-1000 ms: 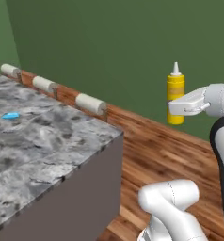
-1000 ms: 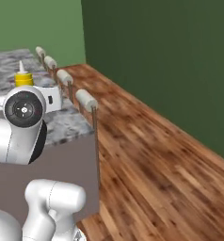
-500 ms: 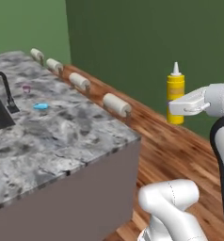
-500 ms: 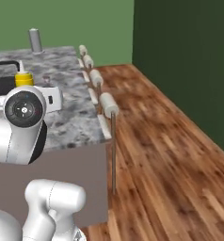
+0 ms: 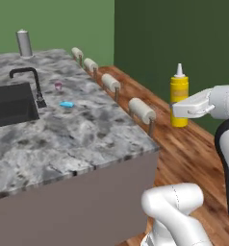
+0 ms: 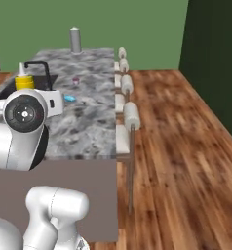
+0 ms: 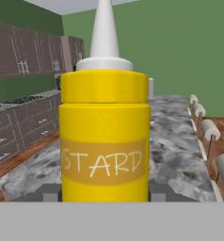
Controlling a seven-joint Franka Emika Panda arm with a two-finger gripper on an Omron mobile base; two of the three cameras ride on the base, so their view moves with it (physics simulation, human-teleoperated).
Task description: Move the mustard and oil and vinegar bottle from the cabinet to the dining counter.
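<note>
The mustard [image 5: 179, 91], a yellow squeeze bottle with a white pointed nozzle, hangs upright in the air to the right of the dining counter [image 5: 87, 129], over the wood floor. My gripper [image 5: 180, 111] is shut on its lower body. In the hand view the mustard [image 7: 103, 136] stands close up between the two dark fingertips [image 7: 50, 193]. From the right base view its top [image 6: 24, 80] peeks over my arm. Brownish-mauve cabinets [image 7: 20, 56] line the far wall at the left. The oil and vinegar bottle is out of view.
The counter holds a black sink [image 5: 10, 103] with a faucet [image 5: 31, 77], a grey cylinder [image 5: 24, 43], a small blue thing [image 5: 66, 104] and a small pink cup [image 5: 58, 86]. White stools [image 5: 143, 109] edge its right side. Wood floor [image 6: 181, 146] stretches beyond.
The whole picture has shifted as the base moved: more of the counter, its sink and its stools have come into sight. The mustard stays held in the same place relative to the arm.
</note>
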